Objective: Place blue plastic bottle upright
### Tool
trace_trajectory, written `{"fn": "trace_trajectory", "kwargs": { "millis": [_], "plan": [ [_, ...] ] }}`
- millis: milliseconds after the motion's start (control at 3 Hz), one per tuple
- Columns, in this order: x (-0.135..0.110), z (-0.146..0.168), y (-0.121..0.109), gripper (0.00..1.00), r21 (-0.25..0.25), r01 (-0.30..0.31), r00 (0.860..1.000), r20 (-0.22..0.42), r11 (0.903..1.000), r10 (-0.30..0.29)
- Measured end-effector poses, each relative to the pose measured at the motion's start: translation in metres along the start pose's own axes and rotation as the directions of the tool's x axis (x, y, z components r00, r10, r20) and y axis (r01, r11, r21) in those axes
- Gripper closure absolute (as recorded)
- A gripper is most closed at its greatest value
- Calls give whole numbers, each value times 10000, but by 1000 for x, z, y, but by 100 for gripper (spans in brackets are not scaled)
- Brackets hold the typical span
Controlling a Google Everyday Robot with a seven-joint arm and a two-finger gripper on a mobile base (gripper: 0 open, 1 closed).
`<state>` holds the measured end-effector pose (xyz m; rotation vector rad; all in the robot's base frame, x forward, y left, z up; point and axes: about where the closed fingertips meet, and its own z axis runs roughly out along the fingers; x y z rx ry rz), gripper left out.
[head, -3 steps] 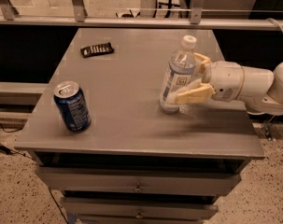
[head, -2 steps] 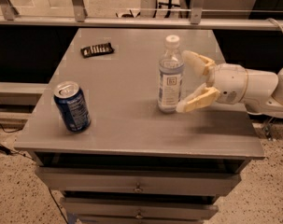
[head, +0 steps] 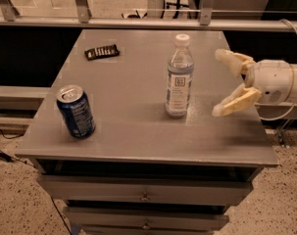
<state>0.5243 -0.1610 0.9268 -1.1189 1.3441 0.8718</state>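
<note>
The blue plastic bottle [head: 179, 77] is a small clear bottle with a white cap and pale blue-and-white label. It stands upright near the middle right of the grey table [head: 138, 131]. My gripper [head: 221, 84] is to the right of the bottle, over the table's right edge. Its cream fingers are spread open and empty, a short gap away from the bottle.
A dark blue soda can [head: 76, 111] with a silver top stands near the table's front left. A small dark flat packet [head: 102, 52] lies at the back left. Drawers [head: 145, 197] sit below the tabletop. A metal rail [head: 138, 23] runs behind the table.
The gripper drew back to the right. The bottle went from tilted beside the fingers to standing upright on its own.
</note>
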Motion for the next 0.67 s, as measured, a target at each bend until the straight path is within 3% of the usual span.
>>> {"fn": "trace_trajectory", "kwargs": {
  "millis": [333,667],
  "plan": [
    [-4,-36,-9,0,355,148,9950,-997,9993,-112],
    [-3,-40,-12,0,414,142,9943,-1059,9990,-97]
  ]
}}
